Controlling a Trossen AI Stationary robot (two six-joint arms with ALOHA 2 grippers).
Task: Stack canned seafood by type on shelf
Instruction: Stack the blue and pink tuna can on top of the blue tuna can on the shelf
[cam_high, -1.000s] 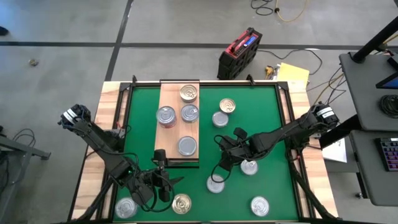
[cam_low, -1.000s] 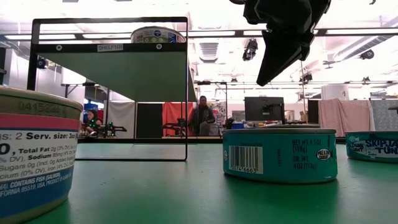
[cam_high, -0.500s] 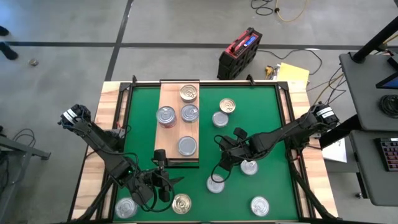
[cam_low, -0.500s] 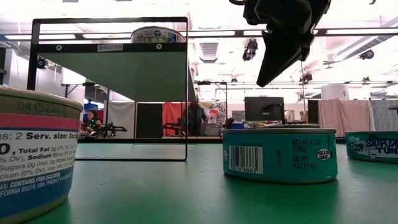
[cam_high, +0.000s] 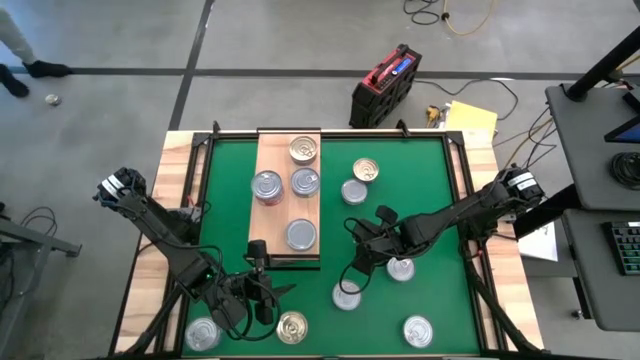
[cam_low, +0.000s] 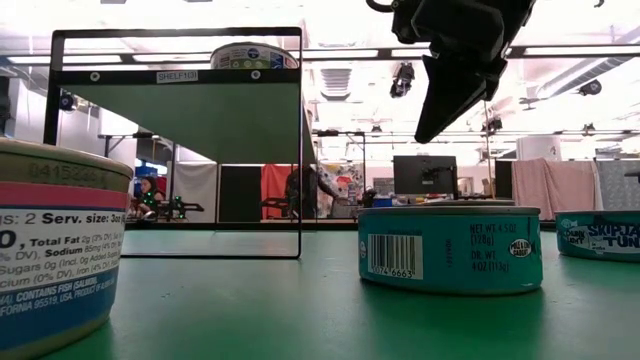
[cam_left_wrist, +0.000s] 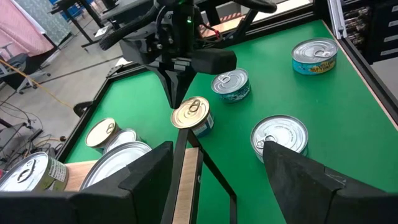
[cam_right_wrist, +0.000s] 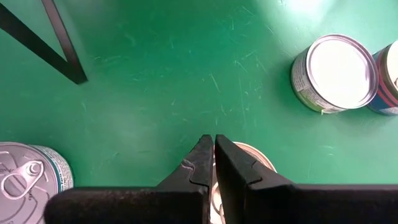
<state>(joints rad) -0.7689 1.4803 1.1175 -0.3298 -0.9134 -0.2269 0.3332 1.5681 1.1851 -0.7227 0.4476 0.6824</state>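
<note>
Four tins (cam_high: 287, 183) sit on the wooden shelf (cam_high: 288, 196) at upper centre of the high view, while the other cans (cam_high: 400, 268) lie scattered on the green table (cam_high: 420, 200) to its right and along the bottom of the frame. The right end effector (cam_high: 352, 270), its fingers (cam_right_wrist: 202, 163) pressed together and empty, hangs at centre right just above a gold-lidded tin (cam_high: 346, 296). The left end effector (cam_high: 268, 290), fingers (cam_left_wrist: 297, 180) spread and holding nothing, waits at lower left below the shelf's near end, beside a gold-lidded tin (cam_high: 292, 326).
</note>
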